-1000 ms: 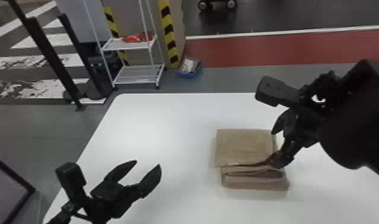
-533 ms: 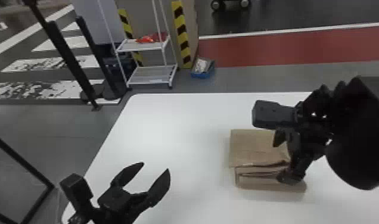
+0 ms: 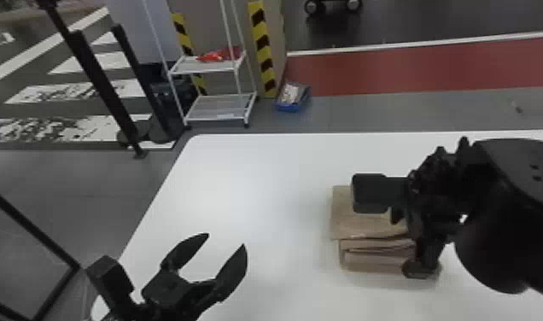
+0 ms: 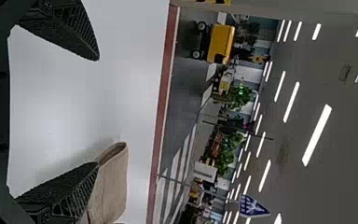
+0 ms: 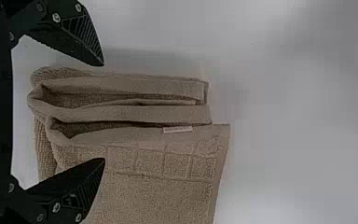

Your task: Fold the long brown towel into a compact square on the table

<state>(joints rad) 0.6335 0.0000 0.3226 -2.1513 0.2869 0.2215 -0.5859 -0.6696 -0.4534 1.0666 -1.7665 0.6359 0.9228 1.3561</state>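
the right gripper's point(image 5: 103, 112) fingers stood apart over the towel point(image 5: 168, 198), one past the layered near edge, the other above the flatter panel. the folds point(image 5: 135, 112) between them ran outward, roughly the way the fingers pointed, side to side across the table point(image 3: 262, 192). the towel was on the right arm's side, so that arm seemed the one to close across them. the left gripper point(image 3: 226, 240), jaws parted, was well off to the left.
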